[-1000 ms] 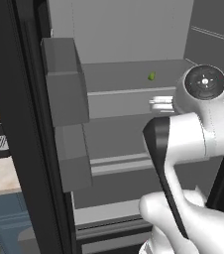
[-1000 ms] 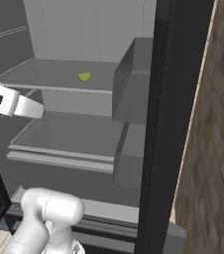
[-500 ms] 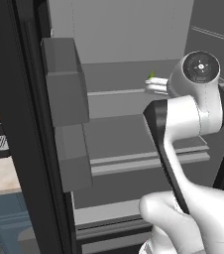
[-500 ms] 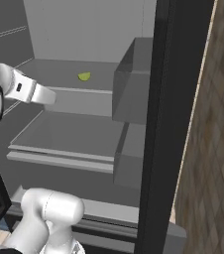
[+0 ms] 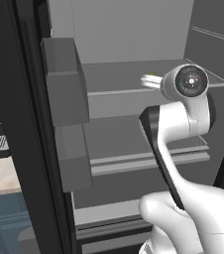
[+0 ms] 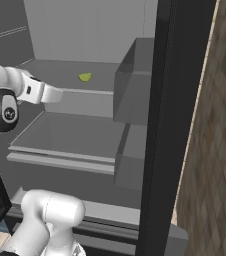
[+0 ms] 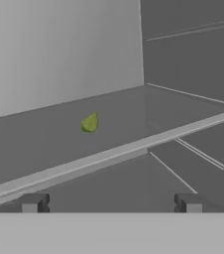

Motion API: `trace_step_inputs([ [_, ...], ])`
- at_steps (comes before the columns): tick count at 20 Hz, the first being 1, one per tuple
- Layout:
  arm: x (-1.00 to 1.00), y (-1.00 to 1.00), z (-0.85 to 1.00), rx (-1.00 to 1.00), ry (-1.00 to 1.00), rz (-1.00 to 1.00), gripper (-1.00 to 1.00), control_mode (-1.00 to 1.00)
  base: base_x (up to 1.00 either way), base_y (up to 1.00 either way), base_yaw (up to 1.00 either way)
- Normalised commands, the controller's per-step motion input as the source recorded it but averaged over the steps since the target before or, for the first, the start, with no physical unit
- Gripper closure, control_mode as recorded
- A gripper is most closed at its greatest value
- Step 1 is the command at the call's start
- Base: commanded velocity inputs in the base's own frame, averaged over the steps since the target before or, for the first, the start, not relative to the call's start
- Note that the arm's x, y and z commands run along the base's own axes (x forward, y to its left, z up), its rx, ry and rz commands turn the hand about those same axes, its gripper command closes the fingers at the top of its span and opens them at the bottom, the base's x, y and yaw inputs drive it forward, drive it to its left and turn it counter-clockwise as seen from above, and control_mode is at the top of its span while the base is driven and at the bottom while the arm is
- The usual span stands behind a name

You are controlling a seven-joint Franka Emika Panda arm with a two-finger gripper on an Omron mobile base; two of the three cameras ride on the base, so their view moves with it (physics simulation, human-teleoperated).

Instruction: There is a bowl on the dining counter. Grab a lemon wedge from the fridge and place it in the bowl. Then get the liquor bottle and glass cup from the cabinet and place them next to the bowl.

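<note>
A small green lemon wedge (image 7: 89, 122) lies alone on the upper fridge shelf (image 7: 134, 149), towards the back wall. From the right it shows as the wedge (image 6: 85, 76) near the shelf's middle; from the left only a sliver of it (image 5: 153, 73) peeks over my hand. My gripper (image 7: 111, 203) is open with nothing between its fingertips (image 7: 33, 202). It hovers just in front of the shelf's front edge, level with it and short of the wedge. The hand (image 6: 51, 94) points into the fridge. The bowl, liquor bottle, glass cup and cabinet are out of view.
The fridge stands open. Grey door bins (image 5: 64, 92) hang on the left, and another bin (image 6: 135, 80) is beside the shelf on the right. A lower shelf (image 6: 70, 137) sits beneath my arm. The dark door frame (image 6: 165, 125) borders the right side.
My arm has risen and reached forward, bringing the hand up to the front edge of the upper shelf. The gripper stayed open and the lemon wedge has not moved.
</note>
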Motion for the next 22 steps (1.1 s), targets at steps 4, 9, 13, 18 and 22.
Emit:
trace_step_inputs([
  [4,0.25,0.00,0.05,0.02,-0.02,0.00,-1.00,-1.00,0.00,0.00,0.00],
  [9,0.09,0.09,0.10,0.00,0.00,0.00,-1.00,-1.00,0.00,0.00,0.00],
  [13,0.01,0.10,0.00,-0.01,0.02,0.00,-1.00,-1.00,0.00,0.00,0.00],
  [18,0.00,0.00,0.00,0.00,0.00,0.00,-1.00,-1.00,0.00,0.00,0.00],
  [22,0.00,0.00,0.00,0.00,0.00,0.00,-1.00,-1.00,0.00,0.00,0.00],
])
